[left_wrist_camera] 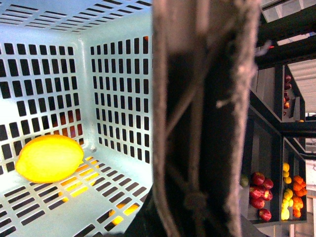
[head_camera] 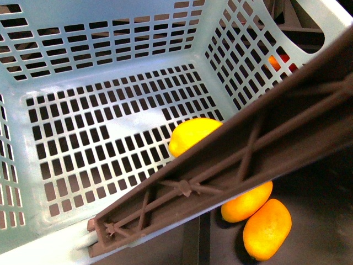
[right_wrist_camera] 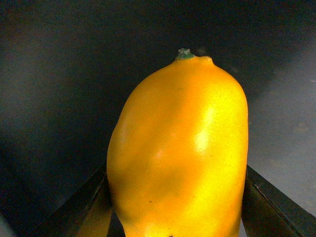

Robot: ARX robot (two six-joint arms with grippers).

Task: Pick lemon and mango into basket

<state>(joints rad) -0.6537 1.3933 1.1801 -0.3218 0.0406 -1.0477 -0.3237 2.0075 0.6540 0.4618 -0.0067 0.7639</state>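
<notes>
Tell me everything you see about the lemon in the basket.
The lemon is smooth, bright yellow, a rounded oval with a nub at one end. It lies on its side on the slotted floor of the basket, near a wall. In the front view the brown handle hides its lower part. Nothing else touches it.

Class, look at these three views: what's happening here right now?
The lemon already lies on the slotted floor of the basket, partly behind the brown handle in the front view. The right pincer grips the mango, which is not yet in the basket. The left pincer holds the brown handle.
</notes>
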